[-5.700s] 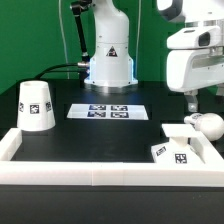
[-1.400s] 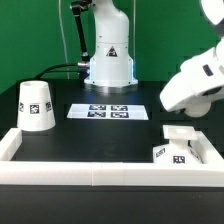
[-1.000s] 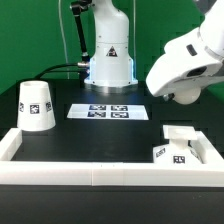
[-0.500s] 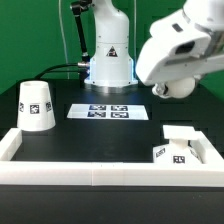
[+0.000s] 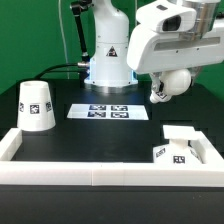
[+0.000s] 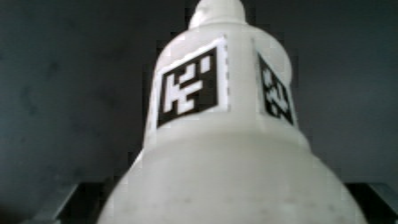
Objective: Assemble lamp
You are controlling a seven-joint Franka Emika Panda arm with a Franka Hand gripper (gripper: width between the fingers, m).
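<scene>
1. Ext. view's left: the shade [image 5: 35, 105] stands on the black tabletop [image 5: 100, 135], wide end down, tag facing the camera, untouched and well apart from the other parts.
2. Ctr: the marker board [image 5: 108, 111] lies flat in front of the arm's pedestal.
3. Right of ctr: the tool [image 5: 170, 86] hangs above the tabletop, gripping the bulb [image 5: 178, 82]. The fingers themselves are visible, and the bulb is clear of any surface, so it can only be clamped. The wrist view is filled by the bulb's tagged body, narrow neck pointing away from the camera.
4. Ext. view's right: the base [image 5: 178, 152] sits in the near corner, just beside the white rail [image 5: 100, 172], tags showing.
5. Step in hand, by the look of it: carrying the bulb, w/ base and shade not yet joined to anything (early in the job).
6. Next move prob. calls for bringing the bulb over the base, turning its neck down, lining it up w/ the base's ctr and seating it. Whether a socket is there can't be made out.
</scene>
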